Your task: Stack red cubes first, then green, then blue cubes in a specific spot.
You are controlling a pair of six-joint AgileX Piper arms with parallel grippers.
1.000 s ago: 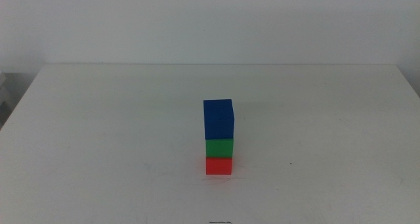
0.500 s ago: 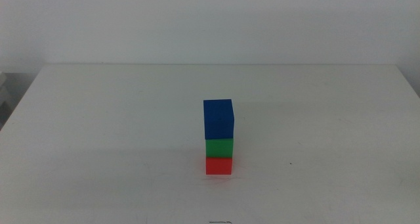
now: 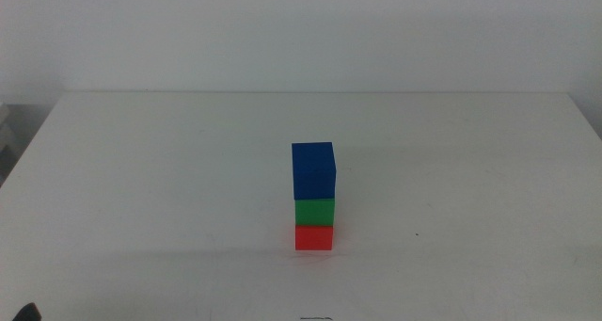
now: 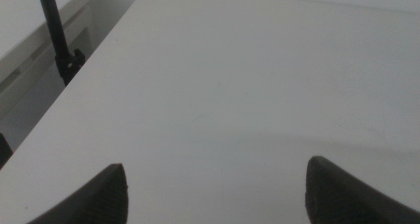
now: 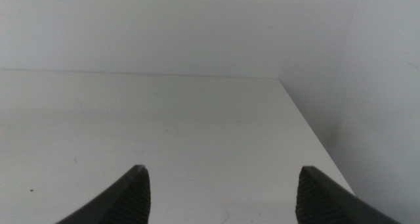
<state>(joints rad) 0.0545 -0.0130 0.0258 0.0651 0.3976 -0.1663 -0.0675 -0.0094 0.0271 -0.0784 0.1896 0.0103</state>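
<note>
A white matte counter (image 3: 169, 170) fills most of the middle view, its far edge meeting a plain white wall (image 3: 301, 29). Light is soft and even, with faint shadows. Beyond the counter's left edge lies a grey floor strip (image 4: 29, 99), where a thin black pole (image 4: 56, 33) stands. In the right wrist view, a pale wall (image 5: 380, 86) runs beside the counter's edge.

Looked like a lab test bench: plain white table (image 3: 169, 170) against a bare white wall (image 3: 301, 29), with a black stand pole (image 4: 56, 37) beside the table edge.
</note>
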